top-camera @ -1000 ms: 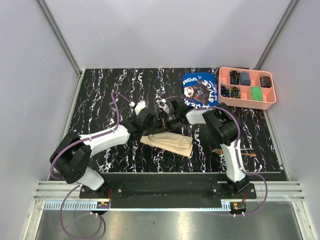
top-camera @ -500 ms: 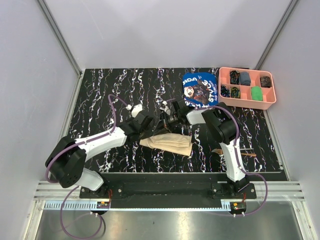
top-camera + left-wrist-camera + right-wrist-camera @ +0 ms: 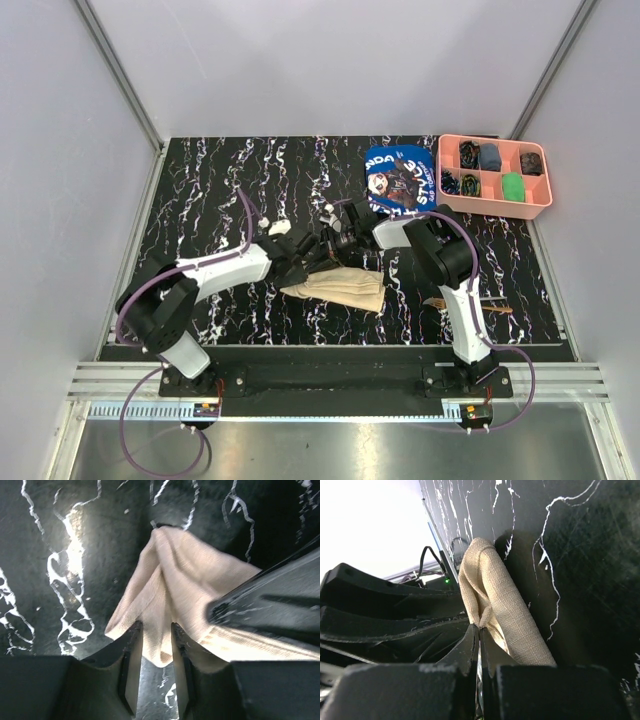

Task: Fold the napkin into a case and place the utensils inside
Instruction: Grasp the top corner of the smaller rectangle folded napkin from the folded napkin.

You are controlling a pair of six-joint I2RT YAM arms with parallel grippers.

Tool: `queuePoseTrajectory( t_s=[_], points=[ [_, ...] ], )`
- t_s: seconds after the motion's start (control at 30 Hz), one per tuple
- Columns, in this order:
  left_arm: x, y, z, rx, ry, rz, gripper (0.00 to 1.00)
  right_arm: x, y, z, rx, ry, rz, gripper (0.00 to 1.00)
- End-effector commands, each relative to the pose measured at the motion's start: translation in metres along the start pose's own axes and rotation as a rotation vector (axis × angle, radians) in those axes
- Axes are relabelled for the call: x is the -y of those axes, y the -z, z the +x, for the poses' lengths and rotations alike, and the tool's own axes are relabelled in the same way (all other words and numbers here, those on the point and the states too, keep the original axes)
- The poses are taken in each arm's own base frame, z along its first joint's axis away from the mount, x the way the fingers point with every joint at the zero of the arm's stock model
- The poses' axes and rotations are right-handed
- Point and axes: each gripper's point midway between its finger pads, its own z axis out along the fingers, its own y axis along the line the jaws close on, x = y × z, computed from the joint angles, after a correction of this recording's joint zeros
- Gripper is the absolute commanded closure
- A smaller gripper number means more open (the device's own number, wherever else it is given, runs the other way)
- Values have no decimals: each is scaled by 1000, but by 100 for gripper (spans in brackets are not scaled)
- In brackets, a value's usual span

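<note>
The napkin [image 3: 340,287] lies near the front middle of the table [image 3: 200,200]. It is a plain beige folded oblong, long axis left to right, right end slightly nearer my bases. My left gripper [image 3: 155,627], narrowed, is closing on its rumpled left end. My right gripper [image 3: 480,627] is clamped on a fold.

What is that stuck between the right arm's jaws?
A fold of the beige napkin, pinched tight where the jaws meet. The right wrist view shows it plainly.
</note>
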Motion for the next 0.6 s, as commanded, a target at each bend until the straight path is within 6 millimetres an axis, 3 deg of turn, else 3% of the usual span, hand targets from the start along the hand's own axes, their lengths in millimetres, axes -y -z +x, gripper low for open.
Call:
queuePoseTrajectory(
  t_s=[0.0,0.07,0.1,0.13,0.2,0.43,0.57],
  points=[
    [7,3,-16,52,-5,-25,74,-28,3,-3,11,89,-21,100],
    [6,5,-19,66,-5,-26,79,-29,0,-1,2,95,-18,100],
    [7,6,-21,71,-7,-21,83,-28,-2,0,-3,96,-14,100],
    [9,10,-24,83,-5,-10,94,-28,-3,1,-7,97,-13,100],
    [8,14,-26,102,-2,0,100,-29,-7,3,-19,98,-9,100],
    [11,24,-36,180,19,72,100,-39,-23,15,-68,92,23,100],
    [19,26,-41,205,27,116,100,-30,-37,23,-95,59,56,100]
  ],
)
